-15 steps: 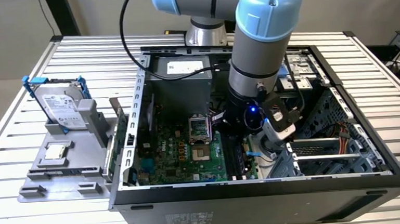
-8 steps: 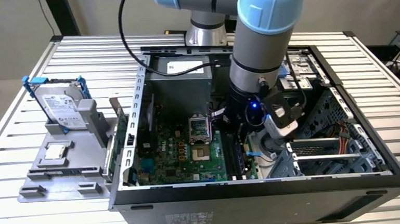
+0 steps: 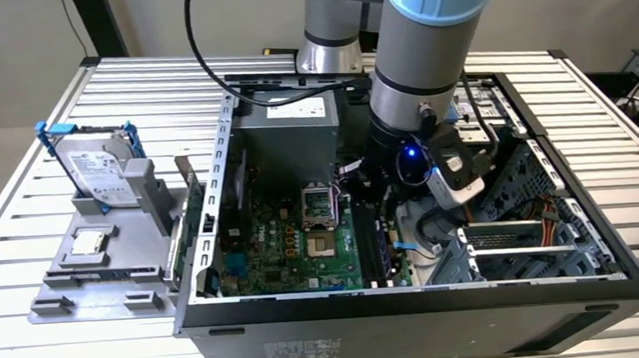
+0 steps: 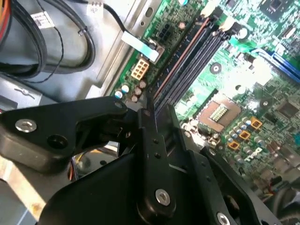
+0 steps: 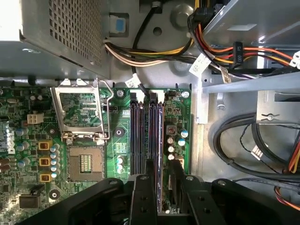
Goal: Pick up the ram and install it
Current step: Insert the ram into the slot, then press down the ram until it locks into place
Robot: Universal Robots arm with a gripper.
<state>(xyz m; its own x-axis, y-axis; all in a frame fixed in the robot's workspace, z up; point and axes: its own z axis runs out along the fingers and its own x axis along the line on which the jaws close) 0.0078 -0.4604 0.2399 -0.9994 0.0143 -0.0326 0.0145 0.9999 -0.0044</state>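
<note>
The ram (image 5: 159,136) is a long thin dark stick standing on edge in the outermost of the motherboard's black slots (image 5: 138,136). In the second wrist view the ram (image 4: 180,58) shows a brownish top edge along the slot bank. My gripper (image 5: 161,187) is down inside the open computer case (image 3: 416,302), over the middle of the slots. Its black fingers (image 5: 143,192) stand on either side of the stick and are open. The fingers (image 4: 147,117) hide part of the ram. In the exterior view my gripper (image 3: 389,220) hangs over the slots, beside the green motherboard (image 3: 290,247).
The open processor socket (image 5: 79,117) lies beside the slots. The grey power supply (image 3: 289,135) and bundled cables (image 5: 243,51) crowd the case. Outside it, a grey holder (image 3: 92,276) carries a hard drive (image 3: 97,172) and a small square chip (image 3: 90,240).
</note>
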